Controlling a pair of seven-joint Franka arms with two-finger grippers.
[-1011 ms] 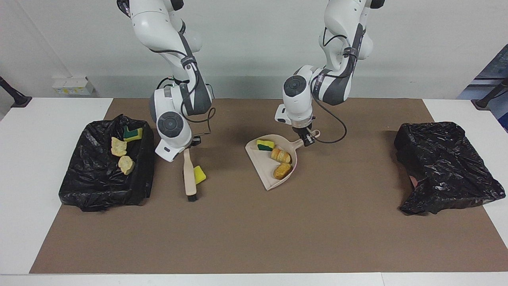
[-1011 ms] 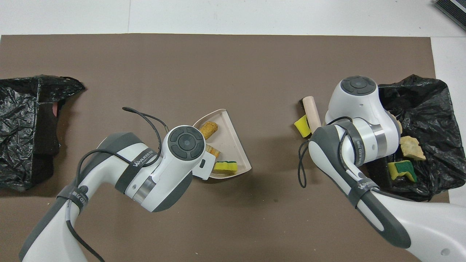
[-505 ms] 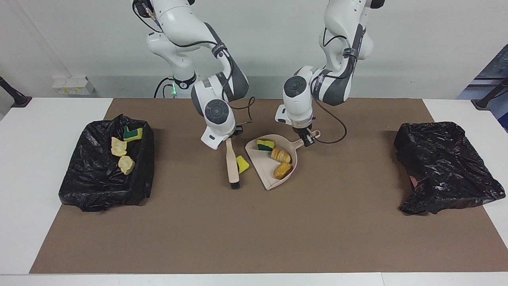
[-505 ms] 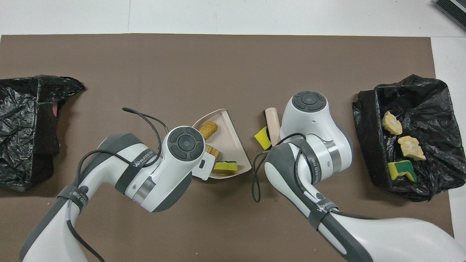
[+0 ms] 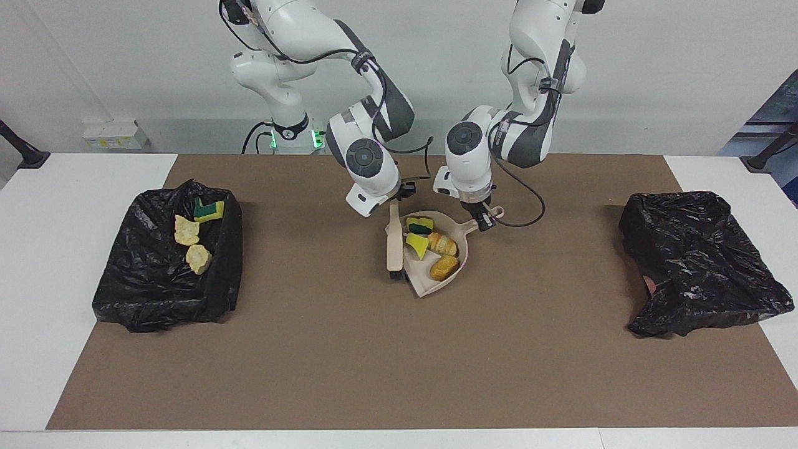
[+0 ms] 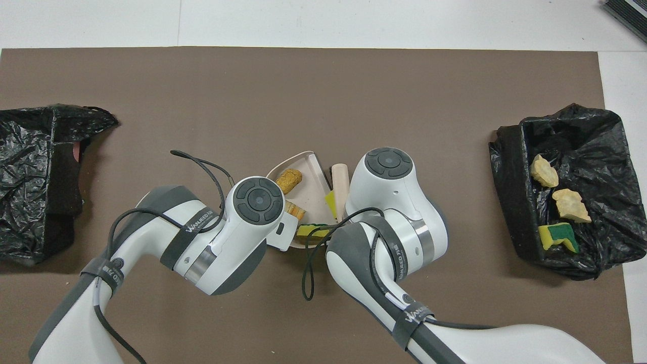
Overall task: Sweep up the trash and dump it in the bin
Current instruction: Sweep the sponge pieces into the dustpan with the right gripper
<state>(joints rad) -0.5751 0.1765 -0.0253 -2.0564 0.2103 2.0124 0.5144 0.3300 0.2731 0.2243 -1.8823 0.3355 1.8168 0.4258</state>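
Trash (image 5: pixel 436 246) in dustpan (image 5: pixel 430 284) — left hand (image 5: pixel 481 218) gripping its handle, right hand (image 5: pixel 395 198) clamping brush (image 5: pixel 394 246).

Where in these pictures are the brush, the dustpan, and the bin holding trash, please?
brush (image 5: pixel 394 246): facing view, on its beige handle.
dustpan (image 5: pixel 426 285): facing view, on the bare floor near its tip.
bin (image 5: pixel 156 284): facing view, on its black liner wall.

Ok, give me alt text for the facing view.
Right gripper sweeps a brush against a beige dustpan held by left gripper, holding sponge and bread pieces. Black-lined bins sit at both table ends.
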